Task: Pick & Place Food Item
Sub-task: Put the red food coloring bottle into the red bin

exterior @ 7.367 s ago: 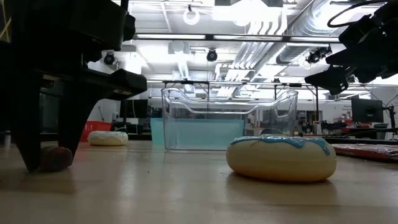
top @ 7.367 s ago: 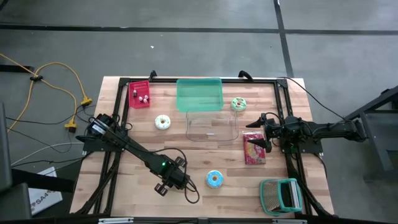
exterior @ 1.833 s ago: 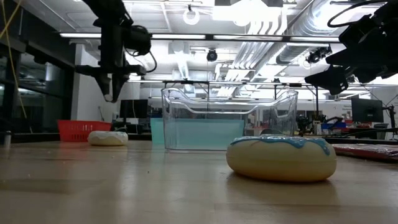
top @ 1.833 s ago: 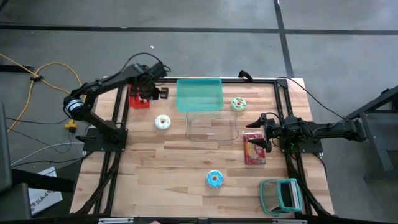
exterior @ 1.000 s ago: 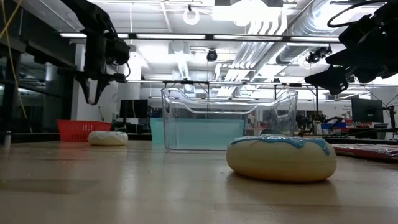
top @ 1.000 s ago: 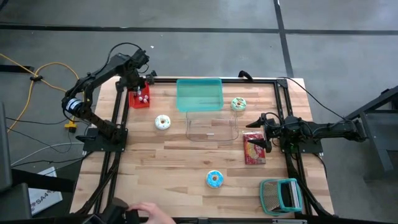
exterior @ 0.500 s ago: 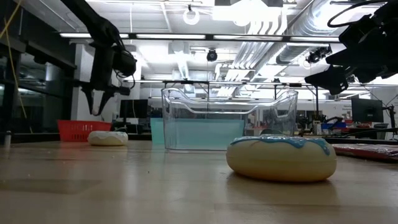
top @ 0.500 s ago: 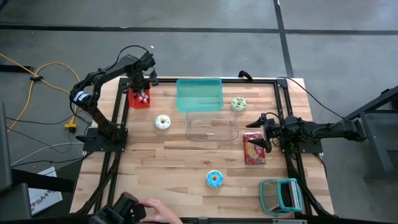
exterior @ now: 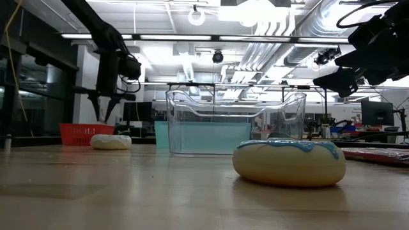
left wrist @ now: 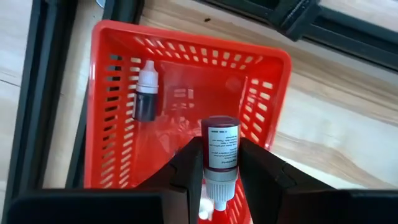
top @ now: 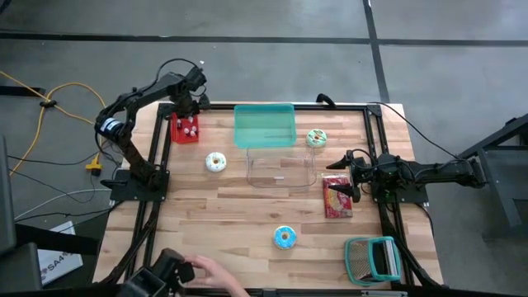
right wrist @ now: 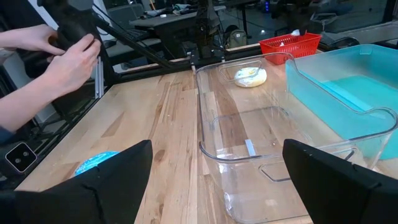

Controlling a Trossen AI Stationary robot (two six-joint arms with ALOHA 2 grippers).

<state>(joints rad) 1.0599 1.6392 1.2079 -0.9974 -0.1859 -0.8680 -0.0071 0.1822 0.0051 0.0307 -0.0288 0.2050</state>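
The left gripper (left wrist: pixel 220 171) is hanging over the red basket (left wrist: pixel 118 74) at the table's (top: pixel 247 214) far left corner, its fingers (left wrist: pixel 189 165) clamped on a small dark red bottle (left wrist: pixel 220 146) with a white cap. That bottle is sitting just above the basket's open top, cap pointing down toward the basket. Another little bottle (left wrist: pixel 146 93), white-capped and dark, is lying inside the basket; a third may be in there too, though from above I cannot tell for sure.

The right gripper (top: pixel 346 175) is waiting near the table's right edge beside a red packet (top: pixel 337 198), its fingers standing wide apart and holding nothing.

A clear tub (top: pixel 280 169) is sitting mid-table with a teal tub (top: pixel 264 125) touching its far side. A white donut (top: pixel 216 162) is lying between basket and clear tub, and a blue donut (top: pixel 284 238) is lying toward the near edge. A person's hand (top: pixel 206 274) is reaching over something dark at the near left corner.
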